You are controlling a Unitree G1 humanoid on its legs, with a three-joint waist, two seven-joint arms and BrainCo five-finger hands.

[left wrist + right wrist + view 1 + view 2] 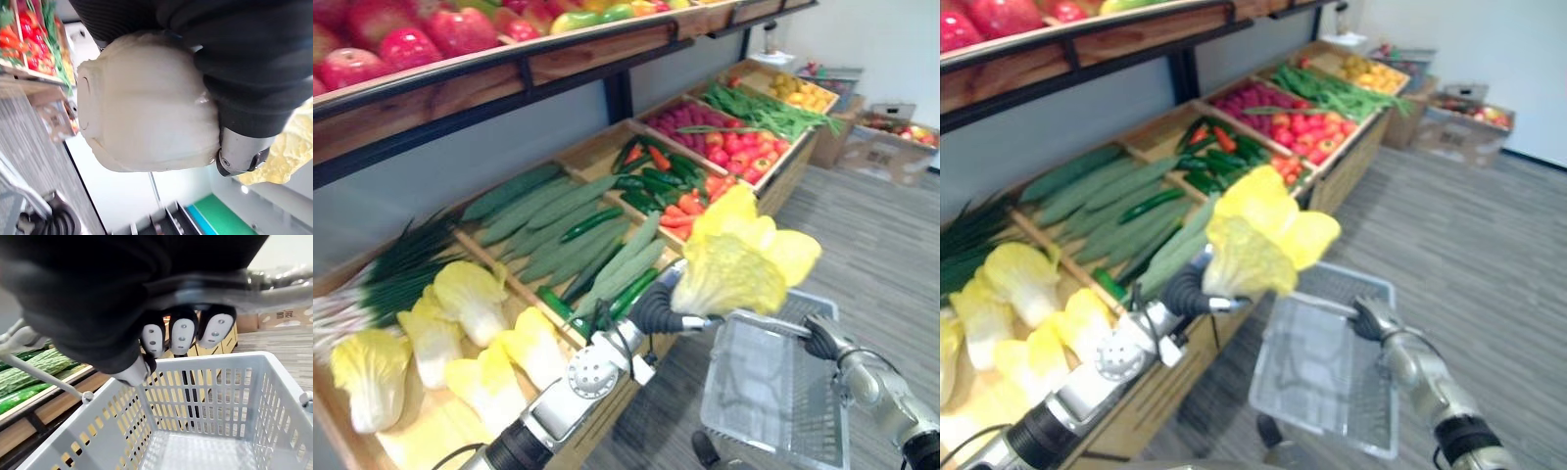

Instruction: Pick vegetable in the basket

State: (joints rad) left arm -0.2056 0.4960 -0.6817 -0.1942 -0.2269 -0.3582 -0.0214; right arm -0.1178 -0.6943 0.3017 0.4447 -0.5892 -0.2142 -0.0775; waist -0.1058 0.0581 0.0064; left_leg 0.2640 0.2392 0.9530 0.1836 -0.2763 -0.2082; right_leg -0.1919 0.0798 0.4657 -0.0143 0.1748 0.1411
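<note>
The left hand [658, 307] grips a yellow cabbage [740, 253] at the frame's centre, just above the grey basket [756, 387]. The right hand [822, 339], lower right, is curled round its handle [766, 324]

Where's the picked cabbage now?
The yellow leafy cabbage is aloft in the left hand, just above the left rim of the grey plastic basket held by the right hand.
</note>
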